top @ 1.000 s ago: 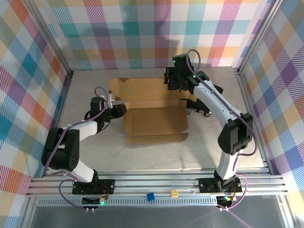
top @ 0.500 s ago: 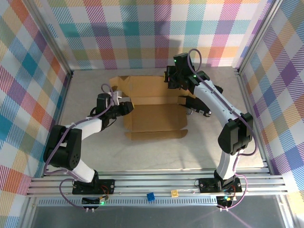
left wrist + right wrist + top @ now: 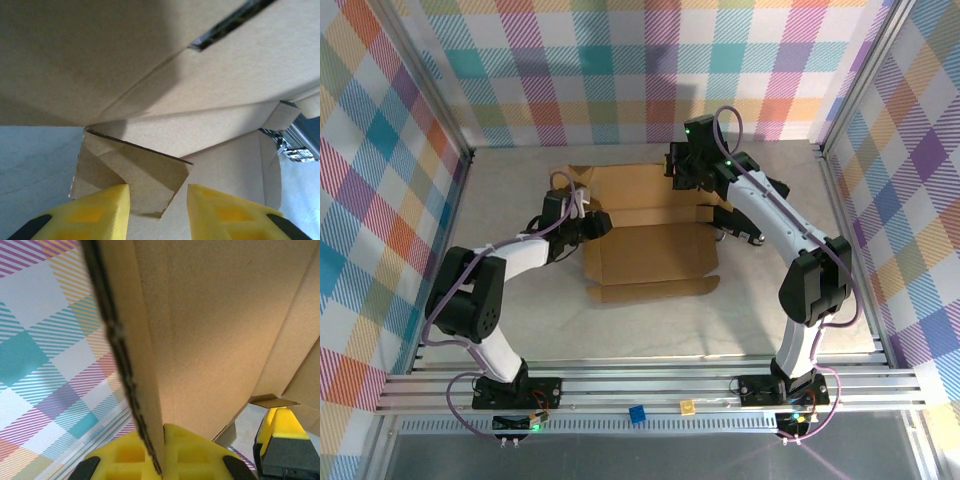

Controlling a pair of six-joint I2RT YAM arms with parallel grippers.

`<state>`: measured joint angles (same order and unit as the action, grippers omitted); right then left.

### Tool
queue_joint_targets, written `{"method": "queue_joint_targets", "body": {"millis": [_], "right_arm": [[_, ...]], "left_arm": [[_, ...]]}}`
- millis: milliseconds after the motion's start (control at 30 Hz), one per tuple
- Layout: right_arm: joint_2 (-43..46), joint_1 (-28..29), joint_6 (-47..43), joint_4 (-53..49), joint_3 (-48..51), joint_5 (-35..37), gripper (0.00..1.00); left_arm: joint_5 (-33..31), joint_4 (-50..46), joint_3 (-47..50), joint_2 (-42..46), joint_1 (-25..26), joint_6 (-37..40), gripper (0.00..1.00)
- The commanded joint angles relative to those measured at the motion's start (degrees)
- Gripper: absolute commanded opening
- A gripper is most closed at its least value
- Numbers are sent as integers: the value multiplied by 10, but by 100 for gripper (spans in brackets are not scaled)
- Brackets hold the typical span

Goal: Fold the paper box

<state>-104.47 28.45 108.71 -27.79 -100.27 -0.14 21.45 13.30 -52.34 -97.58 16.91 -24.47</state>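
Top view, clock directions taken with 12 at the far wall.

- Enclosure: pastel plaid fabric walls [image 3: 620,70] close the 9, 12 and 3 o'clock sides. An aluminium rail [image 3: 650,380] runs along 6 o'clock.
- Pale grey worktop [image 3: 520,320]: a broad bare band lies between the box and the rail. There is also open room toward 9 o'clock and in the far 3 o'clock corner.
- Plain brown corrugated cardboard paper box [image 3: 650,255]: sits at mid-worktop, partly formed.
  - The base panel lies flat.
  - A narrow flap lies along its 6 o'clock edge.
  - The large far panel stands up at 12 o'clock, short of the back wall.
  - Its 3 o'clock edge runs close under the right arm.
- Arms: the left arm reaches in from 8 o'clock to the box's 9 o'clock edge. The right arm arcs round the 3 o'clock side to the far panel.
- Right claw [image 3: 682,170]: at the top edge of the raised panel, toward 1 o'clock. In the wrist view the right claw [image 3: 157,440] is closed tight, with the raw corrugated edge pinched between its yellow fingers.
- Left claw [image 3: 598,222]: at the box's 10 o'clock corner. In the wrist view the left claw [image 3: 157,192] stands partly parted.
  - A creased side-flap corner sits in the gap just beyond the fingertips.
  - I cannot tell whether the pads touch the flap; no pinch is seen.
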Motion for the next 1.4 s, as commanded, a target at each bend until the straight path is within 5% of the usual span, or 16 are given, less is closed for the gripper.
{"method": "queue_joint_targets", "body": {"millis": [0, 200, 600, 800, 933, 1100, 1233, 1367], "right_arm": [[19, 2, 14, -2, 15, -16, 0], [32, 2, -4, 1, 30, -7, 0], [57, 32, -23, 64, 93, 9, 0], [54, 84, -17, 70, 79, 44, 0], [37, 116, -28, 52, 53, 51, 0], [39, 123, -39, 67, 78, 45, 0], [47, 109, -69, 46, 79, 30, 0], [46, 90, -102, 32, 76, 8, 0]], "left_arm": [[-34, -38, -21, -14, 19, -11, 35], [-76, -51, 6, 69, 27, -31, 37], [-135, -233, 14, 346, 16, -64, 48], [-230, -370, -37, 467, 1, -102, 53], [-296, -487, -100, 496, -53, -109, 55], [-204, -516, -129, 477, -184, -78, 54], [-197, -513, -106, 470, -188, -22, 40], [-178, -493, -46, 488, -184, 13, 42]]}}
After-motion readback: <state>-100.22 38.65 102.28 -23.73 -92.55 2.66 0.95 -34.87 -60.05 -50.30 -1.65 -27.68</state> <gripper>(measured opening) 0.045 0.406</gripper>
